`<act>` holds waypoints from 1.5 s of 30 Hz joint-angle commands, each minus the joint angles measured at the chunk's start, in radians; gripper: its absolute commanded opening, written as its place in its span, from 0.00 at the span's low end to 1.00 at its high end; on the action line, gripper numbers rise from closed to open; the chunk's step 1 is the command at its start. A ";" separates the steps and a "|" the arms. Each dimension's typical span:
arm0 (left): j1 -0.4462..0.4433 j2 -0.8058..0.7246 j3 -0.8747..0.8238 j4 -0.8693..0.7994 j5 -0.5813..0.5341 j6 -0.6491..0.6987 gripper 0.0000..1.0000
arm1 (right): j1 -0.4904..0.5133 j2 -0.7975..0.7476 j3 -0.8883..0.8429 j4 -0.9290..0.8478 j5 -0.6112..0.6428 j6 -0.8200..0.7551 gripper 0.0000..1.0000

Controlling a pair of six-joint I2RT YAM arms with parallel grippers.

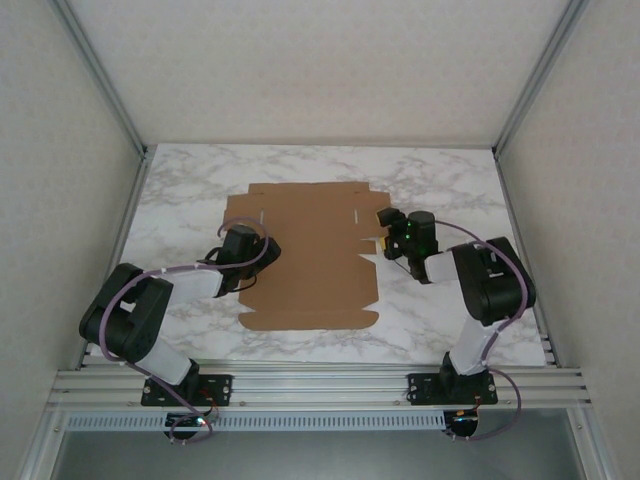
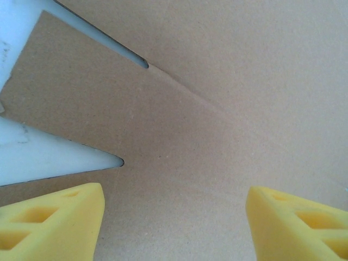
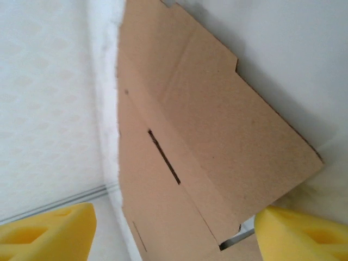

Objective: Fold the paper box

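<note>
Overhead view: the paper box (image 1: 305,260), an unprinted brown die-cut sheet, lies spread flat near the middle of the marble table (image 1: 450,180), with its notched flaps and tabs reaching toward the left and right arms. The left gripper (image 1: 258,245) hangs over the sheet's left margin, and the right gripper (image 1: 385,228) stands at the sheet's right margin, beside a notched tab. Left wrist view: the left gripper (image 2: 174,190) is released, its two yellow fingers (image 2: 60,217) spread wide at the lower corners of the frame. Nothing lies between them, and the paper box (image 2: 217,109) spans the background. A crease (image 2: 190,92) runs diagonally from the end of a narrow cut (image 2: 136,57), and a second, wedge-shaped cut (image 2: 103,159) exposes the pale table (image 2: 32,157) beneath. Right wrist view: the right gripper (image 3: 176,212) is likewise released, with its yellow fingers (image 3: 49,231) set far apart and closed on nothing. The paper box (image 3: 206,125) extends away from them and shows a dark narrow slot (image 3: 163,157) beside a fold line, with a stepped outer edge. Whether that near flap is lifted from the table cannot be told.
</note>
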 commanded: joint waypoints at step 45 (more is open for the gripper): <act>0.007 -0.022 -0.025 -0.111 -0.018 0.046 0.70 | -0.119 0.103 0.344 -0.077 -0.409 -0.436 0.80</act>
